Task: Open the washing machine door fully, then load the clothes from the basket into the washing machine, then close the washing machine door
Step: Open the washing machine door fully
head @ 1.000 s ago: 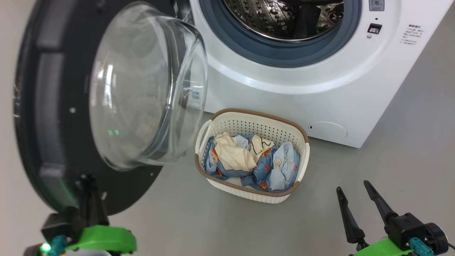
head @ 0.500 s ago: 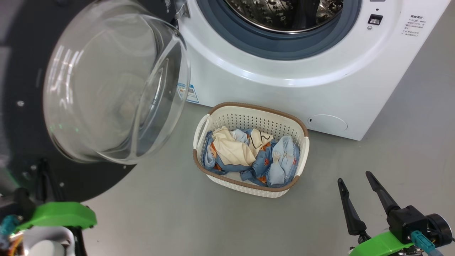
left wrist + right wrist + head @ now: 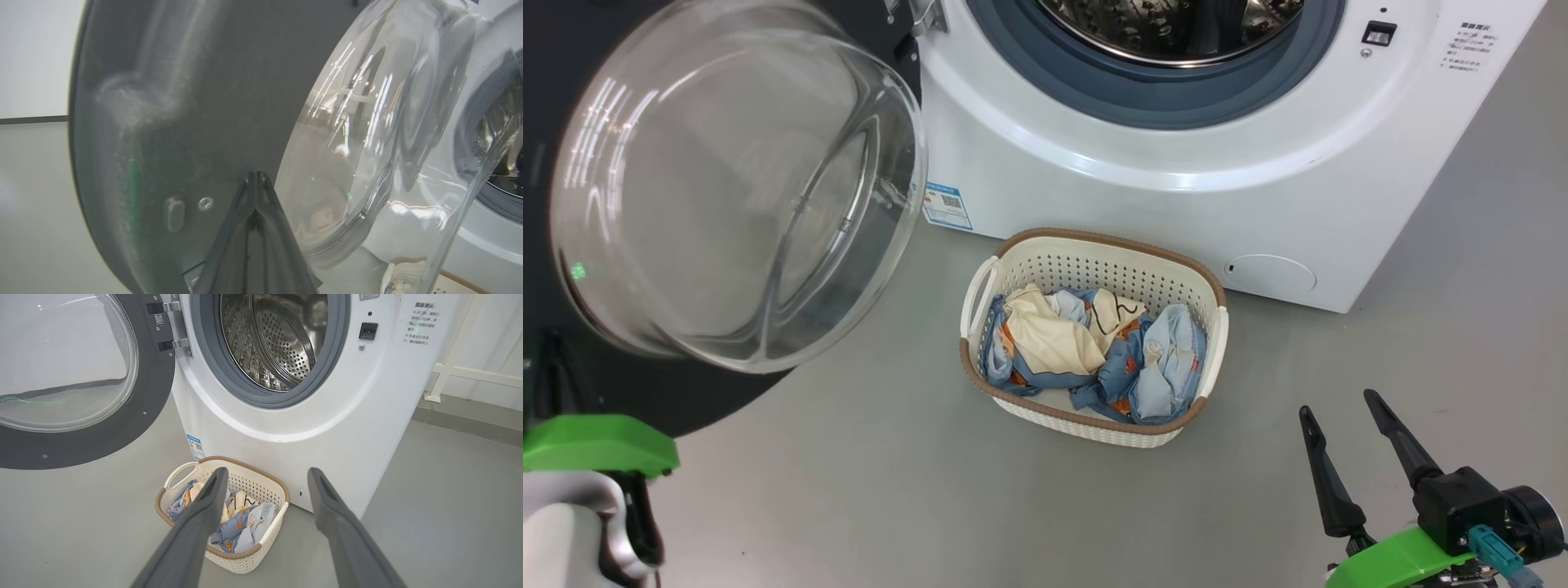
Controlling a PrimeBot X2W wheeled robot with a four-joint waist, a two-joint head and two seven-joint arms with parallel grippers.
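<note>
Right end effector [image 3: 1338, 404] gapes empty in head view; clothes [image 3: 1045, 343] sit in the basket [image 3: 1094, 278] ahead-left, nearest this arm. Left wrist view: my left end effector [image 3: 256, 175] is pinched shut, empty, at the washing machine door [image 3: 163, 122]. Right wrist view: basket lies straight ahead of me, low.

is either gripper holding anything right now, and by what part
Nothing is held. The left gripper, jaws shut and empty, points at the dark rim of the washing machine door; the right gripper is open and empty.
</note>
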